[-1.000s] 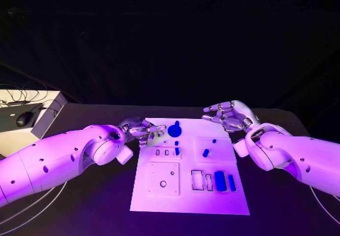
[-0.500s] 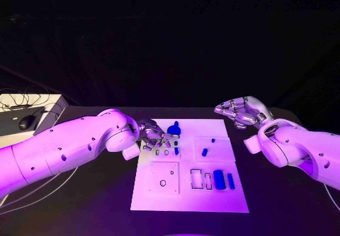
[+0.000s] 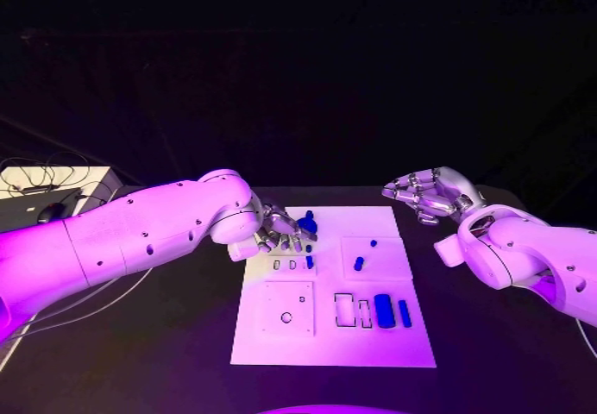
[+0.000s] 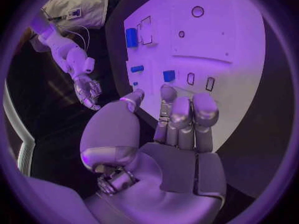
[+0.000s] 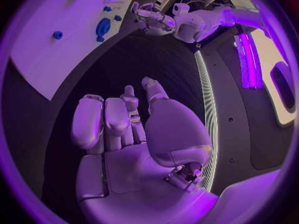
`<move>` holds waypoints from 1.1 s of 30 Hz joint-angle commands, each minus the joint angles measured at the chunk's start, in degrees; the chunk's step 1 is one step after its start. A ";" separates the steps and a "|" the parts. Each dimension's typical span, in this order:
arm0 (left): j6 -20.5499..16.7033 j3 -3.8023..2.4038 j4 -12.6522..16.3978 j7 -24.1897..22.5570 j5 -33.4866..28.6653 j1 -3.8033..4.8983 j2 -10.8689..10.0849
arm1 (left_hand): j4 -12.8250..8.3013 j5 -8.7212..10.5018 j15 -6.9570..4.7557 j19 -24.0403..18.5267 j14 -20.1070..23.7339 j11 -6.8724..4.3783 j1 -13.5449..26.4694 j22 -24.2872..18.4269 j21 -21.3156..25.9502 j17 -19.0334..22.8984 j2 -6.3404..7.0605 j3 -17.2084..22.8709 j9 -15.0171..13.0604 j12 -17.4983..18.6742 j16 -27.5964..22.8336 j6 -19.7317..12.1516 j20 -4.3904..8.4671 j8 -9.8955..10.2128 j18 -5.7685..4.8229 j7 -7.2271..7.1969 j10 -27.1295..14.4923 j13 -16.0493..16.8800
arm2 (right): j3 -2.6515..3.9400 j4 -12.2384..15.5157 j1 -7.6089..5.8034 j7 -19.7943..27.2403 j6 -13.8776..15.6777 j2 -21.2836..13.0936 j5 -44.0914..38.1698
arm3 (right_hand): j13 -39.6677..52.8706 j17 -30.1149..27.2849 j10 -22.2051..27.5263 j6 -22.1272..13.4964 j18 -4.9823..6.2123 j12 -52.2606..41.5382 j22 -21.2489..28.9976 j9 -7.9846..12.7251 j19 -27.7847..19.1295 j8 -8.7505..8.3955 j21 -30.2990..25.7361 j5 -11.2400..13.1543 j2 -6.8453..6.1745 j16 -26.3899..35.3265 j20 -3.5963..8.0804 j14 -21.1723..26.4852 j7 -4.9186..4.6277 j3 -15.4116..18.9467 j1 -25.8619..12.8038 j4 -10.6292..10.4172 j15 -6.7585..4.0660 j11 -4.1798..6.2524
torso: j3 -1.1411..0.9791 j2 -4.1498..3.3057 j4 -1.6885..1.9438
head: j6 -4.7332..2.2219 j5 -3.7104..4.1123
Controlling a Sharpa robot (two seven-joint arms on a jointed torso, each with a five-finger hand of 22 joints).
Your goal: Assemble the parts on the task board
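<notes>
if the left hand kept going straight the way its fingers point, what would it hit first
Probably the small blue block on the white board. In the left wrist view the left hand has its fingers extended over the board's edge, aimed toward that block beside two small slots. Height above the board is unclear, so it might pass over.

The left hand [image 4: 171, 129] hung over a corner of the task board [image 4: 236, 50], fingers [image 4: 205, 115] straight and close together, thumb [image 4: 134, 98] apart, holding nothing. Blue parts [image 4: 131, 37] sat on the board beside outlined slots [image 4: 147, 27] and round holes [image 4: 197, 11]. Beyond the board, the right hand [image 4: 87, 92] hovered with curled fingers.
</notes>
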State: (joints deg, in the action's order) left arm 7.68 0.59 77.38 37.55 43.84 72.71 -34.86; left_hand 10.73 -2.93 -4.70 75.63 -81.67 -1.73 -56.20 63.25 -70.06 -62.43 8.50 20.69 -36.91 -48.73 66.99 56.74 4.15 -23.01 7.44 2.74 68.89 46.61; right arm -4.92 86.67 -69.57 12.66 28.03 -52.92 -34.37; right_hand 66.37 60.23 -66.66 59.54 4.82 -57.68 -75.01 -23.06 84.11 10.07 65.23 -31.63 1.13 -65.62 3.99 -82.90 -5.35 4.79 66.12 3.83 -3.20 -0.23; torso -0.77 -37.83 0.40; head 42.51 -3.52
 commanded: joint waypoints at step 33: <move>9.30 3.52 -8.68 2.28 -1.27 1.22 6.86 | -3.49 0.04 -0.01 0.55 0.04 -0.01 2.95 2.31 0.96 -1.17 -0.55 3.38 -6.91 2.67 0.07 2.66 -0.10 7.27 -0.33 0.01 0.74 4.18 | 0.04 -0.78 -0.03 -1.24 -0.07 0.45 -1.54 | 0.18 -0.04 0.16 0.13 -0.72 0.56 -8.87 -0.59 1.83 -2.00 -0.61 -0.30 0.05 0.45 0.37 -0.05 -0.36 -0.64 -1.07 0.59 -0.40 -0.17 | 0.21 -0.16 0.05 | 0.61 0.40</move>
State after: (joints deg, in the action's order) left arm 14.95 4.10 68.79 39.71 42.94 73.87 -28.13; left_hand 7.46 -2.93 -4.70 75.80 -81.68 -1.74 -53.27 65.52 -69.30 -63.56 8.55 24.05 -43.77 -46.31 66.99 59.03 3.99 -15.95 7.46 2.76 69.34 50.73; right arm -4.93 85.91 -69.58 11.33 28.11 -52.50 -35.46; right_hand 66.53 60.14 -66.68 59.54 4.82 -57.45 -74.99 -23.58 84.10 8.33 64.79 -31.62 1.13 -65.40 3.97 -82.90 -5.35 4.25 65.66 4.36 -3.19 -0.26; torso -0.56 -38.00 0.43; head 43.06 -3.17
